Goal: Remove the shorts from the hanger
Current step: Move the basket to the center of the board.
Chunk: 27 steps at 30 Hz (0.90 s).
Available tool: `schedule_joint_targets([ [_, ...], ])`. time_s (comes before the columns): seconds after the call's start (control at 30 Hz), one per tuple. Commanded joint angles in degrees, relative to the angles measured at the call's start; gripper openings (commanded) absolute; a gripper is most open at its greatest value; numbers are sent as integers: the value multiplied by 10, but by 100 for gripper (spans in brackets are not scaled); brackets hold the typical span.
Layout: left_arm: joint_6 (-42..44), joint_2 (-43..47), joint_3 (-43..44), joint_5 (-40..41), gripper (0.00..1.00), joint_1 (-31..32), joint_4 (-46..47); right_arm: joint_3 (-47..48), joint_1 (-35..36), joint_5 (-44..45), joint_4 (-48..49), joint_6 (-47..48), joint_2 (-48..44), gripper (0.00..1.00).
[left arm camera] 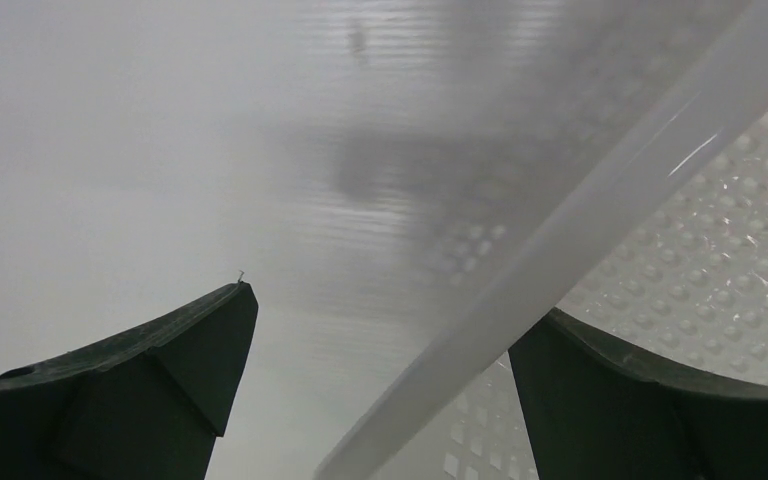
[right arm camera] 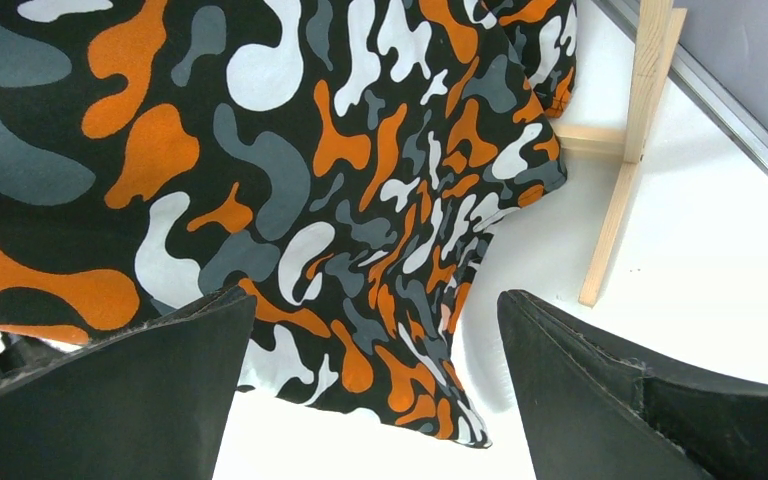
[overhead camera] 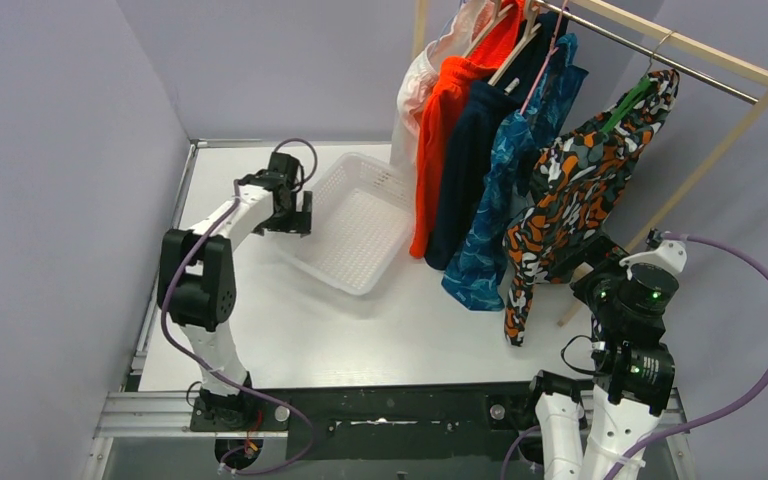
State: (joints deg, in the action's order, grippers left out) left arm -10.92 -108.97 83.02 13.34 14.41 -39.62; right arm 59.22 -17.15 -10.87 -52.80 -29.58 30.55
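Observation:
Several pairs of shorts hang on hangers from a wooden rail: white [overhead camera: 412,85], bright orange [overhead camera: 440,130], dark navy [overhead camera: 463,175], teal-blue patterned [overhead camera: 500,215] and, nearest the right arm, orange-black-grey camouflage [overhead camera: 575,195] on a green hanger [overhead camera: 628,105]. My right gripper [overhead camera: 588,262] is open just below and beside the camouflage shorts' lower edge. In the right wrist view their hem [right arm camera: 400,330] droops between the spread fingers, touching neither. My left gripper [overhead camera: 290,215] is open over the left rim of the basket, and that rim [left arm camera: 560,240] runs between its fingers.
A white perforated plastic basket [overhead camera: 360,225] lies on the white table left of the rack. The rack's wooden leg [right arm camera: 625,190] stands just right of the camouflage shorts. Purple cables loop off both arms. Grey walls close in the left and back.

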Motion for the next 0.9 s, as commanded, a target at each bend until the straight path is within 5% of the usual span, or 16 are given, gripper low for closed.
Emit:
schedule_joint_targets([
  [0.0,-7,107,-64,132,95,-59,-59,17,5,3,11,5,10,98],
  [0.2,6,203,-161,141,97,-125,-23,20,9,14,-10,15,5,98],
  [0.47,-34,276,-107,171,97,-178,-28,37,11,27,-9,15,14,98],
  [0.67,-31,314,-67,41,97,-43,34,30,11,35,-7,11,8,98],
  [0.87,-37,235,-54,-119,97,81,116,30,11,37,-6,13,7,98],
])
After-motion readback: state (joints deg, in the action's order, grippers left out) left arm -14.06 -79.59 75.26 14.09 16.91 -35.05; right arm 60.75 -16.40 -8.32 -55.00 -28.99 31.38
